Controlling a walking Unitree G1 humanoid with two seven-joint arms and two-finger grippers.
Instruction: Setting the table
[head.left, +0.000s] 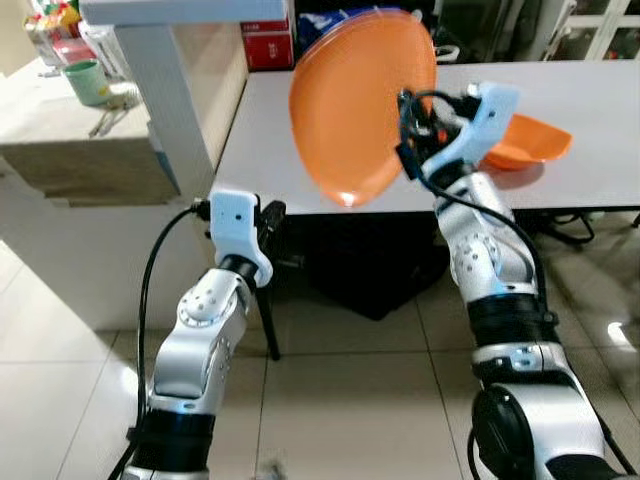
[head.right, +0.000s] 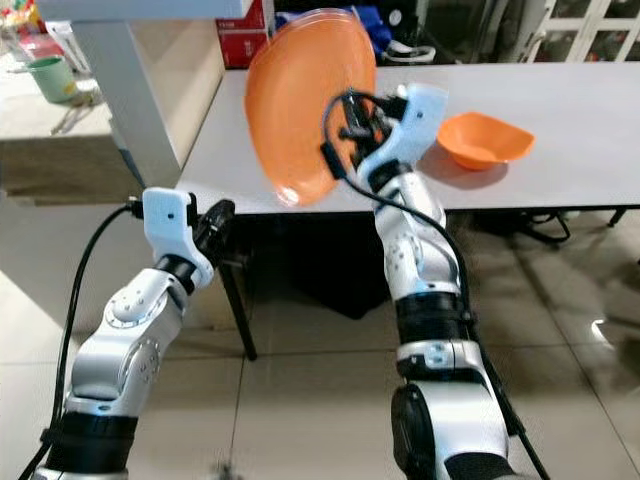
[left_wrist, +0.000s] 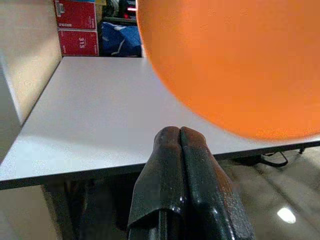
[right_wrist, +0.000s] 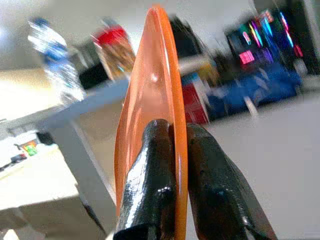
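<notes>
My right gripper (right_wrist: 177, 131) is shut on the rim of a large orange plate (head.left: 360, 100). It holds the plate tilted almost on edge above the front edge of the grey table (head.left: 262, 135). An orange bowl (head.left: 525, 140) rests on the table just right of that gripper. My left gripper (left_wrist: 180, 134) is shut with nothing in it. It hangs in front of and slightly above the table's front edge (left_wrist: 100, 165), to the left of the plate (left_wrist: 240, 65).
A white post (head.left: 165, 100) and a beige counter (head.left: 60, 130) with a green cup (head.left: 88, 82) stand to the left. Red boxes (left_wrist: 75, 22) and a blue bag (left_wrist: 120, 40) sit behind the table. A dark object (head.left: 370, 270) lies under it on the tiled floor.
</notes>
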